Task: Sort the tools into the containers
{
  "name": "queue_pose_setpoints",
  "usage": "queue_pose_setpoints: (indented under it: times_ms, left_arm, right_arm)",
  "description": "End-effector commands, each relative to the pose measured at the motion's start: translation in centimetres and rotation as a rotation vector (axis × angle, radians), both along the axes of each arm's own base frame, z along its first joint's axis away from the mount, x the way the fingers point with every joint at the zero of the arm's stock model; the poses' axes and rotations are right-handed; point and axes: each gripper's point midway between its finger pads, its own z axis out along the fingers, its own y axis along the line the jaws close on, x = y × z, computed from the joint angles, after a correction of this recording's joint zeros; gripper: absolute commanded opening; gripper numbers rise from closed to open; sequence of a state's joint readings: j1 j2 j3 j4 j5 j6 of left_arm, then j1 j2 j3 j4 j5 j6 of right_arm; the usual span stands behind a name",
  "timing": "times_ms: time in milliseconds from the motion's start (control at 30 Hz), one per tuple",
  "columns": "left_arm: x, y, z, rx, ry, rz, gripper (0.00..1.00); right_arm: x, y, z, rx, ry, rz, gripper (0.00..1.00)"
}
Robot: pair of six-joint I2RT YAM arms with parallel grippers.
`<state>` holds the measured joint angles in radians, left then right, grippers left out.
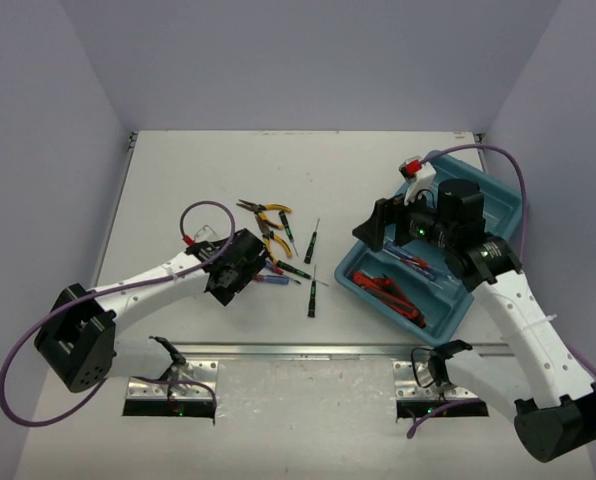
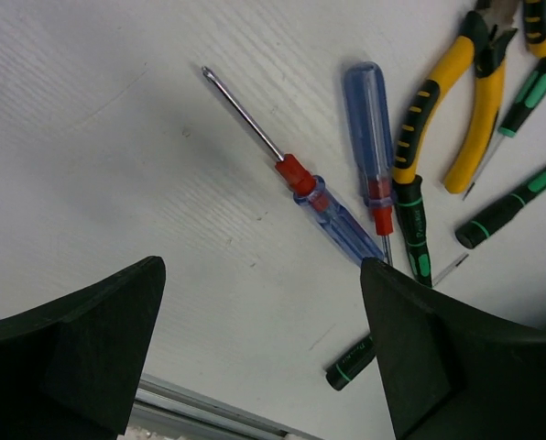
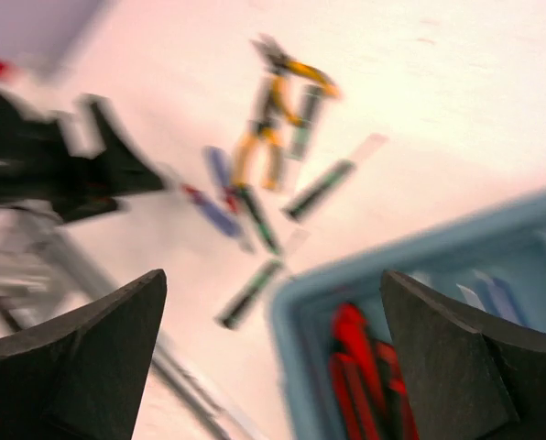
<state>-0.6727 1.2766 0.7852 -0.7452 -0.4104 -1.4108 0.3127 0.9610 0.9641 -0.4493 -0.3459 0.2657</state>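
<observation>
Left hand (image 2: 262, 307) spread above blue-handled screwdrivers (image 2: 368, 119); right hand (image 3: 273, 293) spread over tray (image 3: 420, 247) holding red pliers (image 3: 355, 357).

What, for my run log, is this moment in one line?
left gripper open above blue screwdrivers | right gripper open near tray | red pliers in tray

The tray (image 1: 503, 200) was teal, holding red-handled pliers (image 1: 393, 297). Outside the tray lay yellow-and-black pliers (image 2: 485, 115) and blue screwdrivers (image 2: 365, 128) with red collars.

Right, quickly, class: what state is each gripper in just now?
Left gripper: open, holding nothing.
Right gripper: open, holding nothing.
</observation>
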Motion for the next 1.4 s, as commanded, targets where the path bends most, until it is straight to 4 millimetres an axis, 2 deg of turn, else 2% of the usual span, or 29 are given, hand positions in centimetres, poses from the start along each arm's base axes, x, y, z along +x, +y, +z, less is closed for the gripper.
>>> queue_pose_setpoints:
  times_ms: [0,67,200,267,400,500,733,800,900,967,1033,1133,1200,1267,1367]
  left_arm:
    - [2.5,-1.5,0.2,-0.035,-0.006,0.104,0.83]
    - [2.8,-2.0,-0.6,-0.015,0.039,0.105,0.79]
    - [3.6,-3.1,-1.7,0.001,0.082,0.098,0.74]
    - [3.8,-3.3,-2.8,0.034,0.126,0.109,0.69]
    - [3.5,-3.5,-4.5,0.083,0.207,0.11,0.62]
    - [3.2,-3.6,-5.4,0.09,0.236,0.11,0.61]
    - [3.4,-3.9,-6.1,0.082,0.217,0.093,0.61]
    - [3.4,-4.0,-6.3,0.085,0.22,0.088,0.57]
    - [3.2,-3.7,-6.3,0.088,0.221,0.09,0.49]
    - [2.9,-3.5,-6.1,0.087,0.217,0.093,0.35]
    - [2.7,-3.4,-5.4,0.065,0.195,0.093,0.17]
    - [1.8,-2.7,-5.2,0.057,0.187,0.092,0.06]
    - [1.4,-2.7,-4.0,0.036,0.144,0.073,0.0]
    - [0.9,-2.9,-3.2,0.036,0.097,0.041,0.0]
    - [0.4,-4.9,-0.9,-0.015,-0.032,-0.068,0.0]
  right_arm:
    - [-3.3,5.7,1.1,0.379,0.171,0.224,0.99]
    - [-3.2,5.8,0.5,0.388,0.19,0.212,0.99]
    - [-2.4,4.5,-1.1,0.299,0.222,0.119,0.99]
    - [-2.5,3.9,-1.5,0.274,0.208,0.091,0.99]
    - [-3.2,3.2,-1.7,0.247,0.17,0.085,0.99]
    - [-3.4,2.8,-1.5,0.228,0.138,0.085,0.99]
    - [-3.4,2.7,-1.9,0.197,0.138,0.095,0.99]
    - [-3.4,2.7,-2.1,0.198,0.139,0.101,0.99]
    - [-3.4,2.8,-2.3,0.2,0.139,0.101,0.99]
    - [-3.5,2.9,-2.3,0.203,0.139,0.109,0.99]
    - [-3.7,3.1,-2.5,0.212,0.139,0.124,0.99]
    - [-4.4,3.7,-2.5,0.236,0.155,0.177,0.99]
    - [-5.1,4.4,-2.6,0.257,0.175,0.233,0.99]
    - [-6.0,5.6,-3.0,0.268,0.202,0.291,0.98]
    - [-7.2,7.8,-4.3,0.261,0.229,0.346,0.97]
